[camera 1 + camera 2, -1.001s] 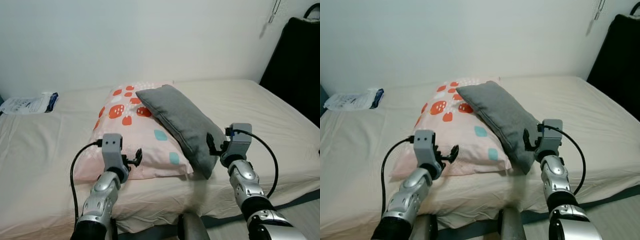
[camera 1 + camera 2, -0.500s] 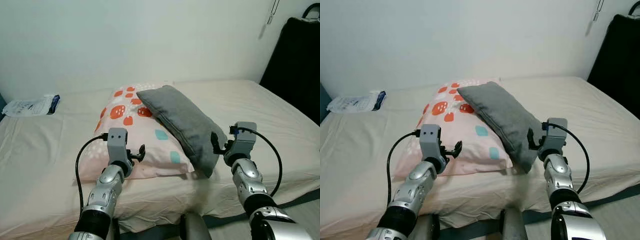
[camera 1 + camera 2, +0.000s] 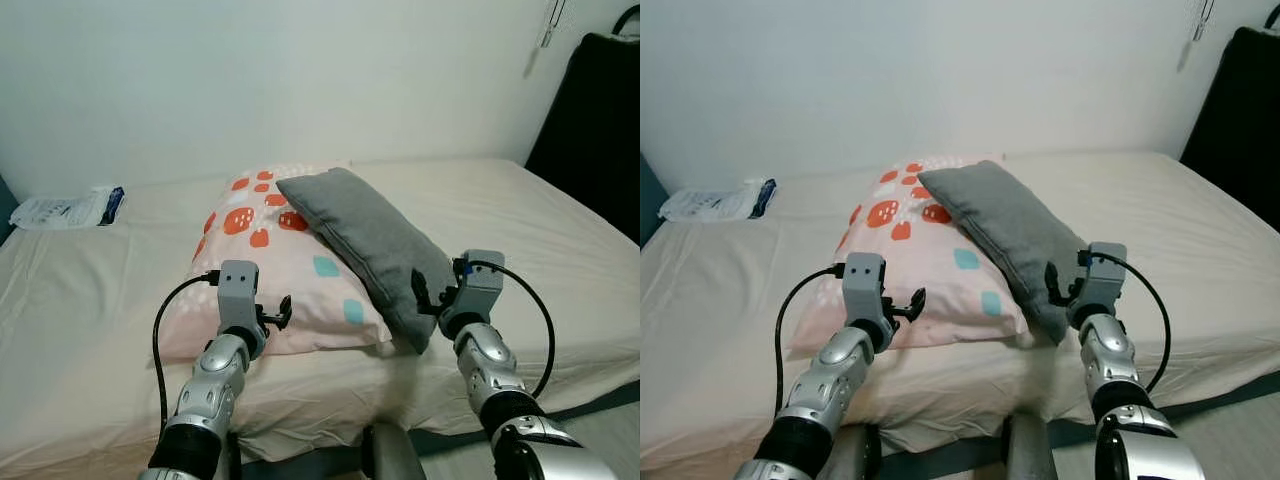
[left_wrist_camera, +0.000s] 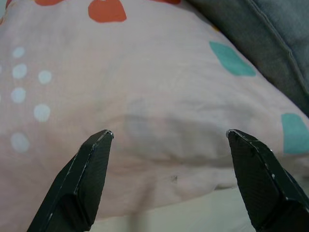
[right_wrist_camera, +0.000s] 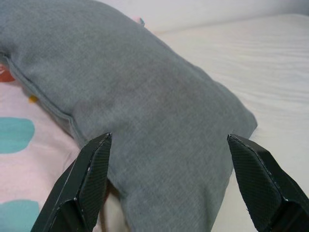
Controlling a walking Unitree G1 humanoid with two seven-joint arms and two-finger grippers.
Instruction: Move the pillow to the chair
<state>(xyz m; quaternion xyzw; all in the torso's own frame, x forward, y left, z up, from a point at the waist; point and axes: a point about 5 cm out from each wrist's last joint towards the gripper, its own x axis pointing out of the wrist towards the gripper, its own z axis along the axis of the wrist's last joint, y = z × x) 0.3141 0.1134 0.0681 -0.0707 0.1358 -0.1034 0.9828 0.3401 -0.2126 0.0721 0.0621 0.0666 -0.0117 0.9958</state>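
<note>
Over the last second both arms are drawing in closer to the bedding, and the whole view is sliding a little, so the robot itself is shifting too. The left gripper (image 3: 272, 315) is now hovering at the near edge of the pink pillow (image 3: 270, 255), low in the centre-left of the frame, its fingers (image 4: 91, 166) spread wide with nothing between them. The right gripper (image 3: 432, 294) is sitting at the lower end of the grey pillow (image 3: 365, 240), right of centre, also spread wide and not yet pinching. This looks like the final approach before a grasp; nothing is lifted yet.

The grey pillow is lying slantwise, overlapping the pink one on the bed (image 3: 100, 300), so pulling either may drag the other. A white packet (image 3: 65, 208) is lying at the upper left. A dark shape (image 3: 590, 130) is standing at the right edge; whether it is the chair, I cannot tell.
</note>
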